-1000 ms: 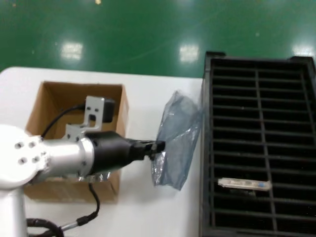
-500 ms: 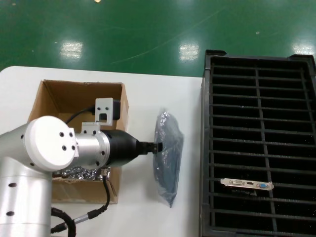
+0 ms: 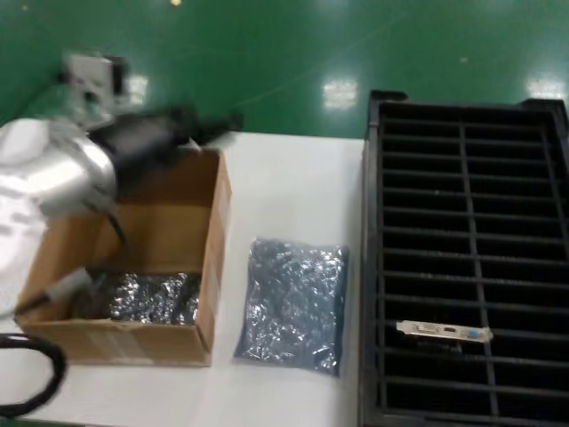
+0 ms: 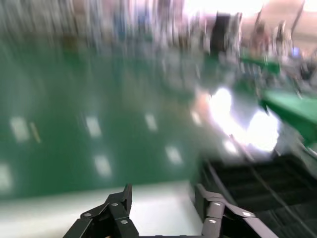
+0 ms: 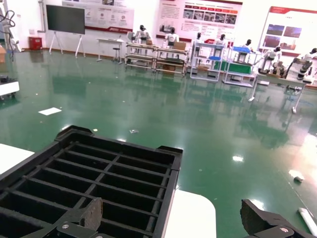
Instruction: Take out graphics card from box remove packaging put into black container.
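The graphics card (image 3: 442,332) lies in a slot near the front of the black container (image 3: 467,187), its silver bracket with the blue port showing. The packaging (image 3: 293,302), a crinkled grey-blue bag, lies flat on the white table between the box (image 3: 213,240) and the container. My left gripper (image 3: 212,124) is blurred above the box's far right corner; in its wrist view the gripper (image 4: 163,206) is open and empty, with the container (image 4: 257,183) beyond. My right gripper (image 5: 176,218) is open and empty to the right of the container (image 5: 99,173) and does not show in the head view.
Dark shiny bagged bundles (image 3: 151,298) lie in the box's near end. A black cable (image 3: 36,356) loops at the table's front left. The white table (image 3: 293,187) ends at a green floor (image 3: 284,53) behind.
My left gripper let go of the bag, which now lies flat on the table. The left arm swung up and back to the box's far side.
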